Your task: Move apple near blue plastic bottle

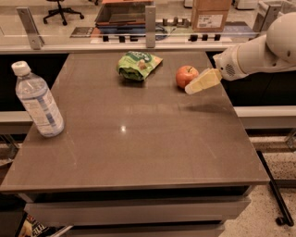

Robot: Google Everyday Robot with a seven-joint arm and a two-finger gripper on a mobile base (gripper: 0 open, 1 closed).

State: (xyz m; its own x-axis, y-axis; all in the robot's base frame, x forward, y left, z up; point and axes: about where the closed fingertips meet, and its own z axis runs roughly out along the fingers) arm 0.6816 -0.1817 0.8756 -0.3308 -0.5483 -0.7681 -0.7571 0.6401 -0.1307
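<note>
- The table (138,148) is a brown square top. Taking its middle as the clock's centre, the apple (185,75) sits at about 1 o'clock, near the far edge and close to the right-hand edge.
- The blue plastic bottle (39,104) stands upright at 9 o'clock, just inside the left edge and well apart from the apple.
- A green snack bag (137,65) lies at 12 o'clock near the far edge, beside the apple at the apple's 9 o'clock.
- The middle of the top and its whole near half, from 3 through 6 to 8 o'clock, are bare between apple and bottle.
- The gripper (192,88) comes in from 2 o'clock on a white arm (259,51) that reaches over the right edge.
- Its pale yellow tip lies at the apple's 5 o'clock, just beside the fruit.
- Whether it touches the apple cannot be told; it is wide open and holds nothing that can be seen.
- Beyond the far edge runs a counter with an upright post (150,21), a cardboard box (210,14) and an office chair (62,7) further back.
- Speckled floor (282,185) shows at 4 o'clock.
</note>
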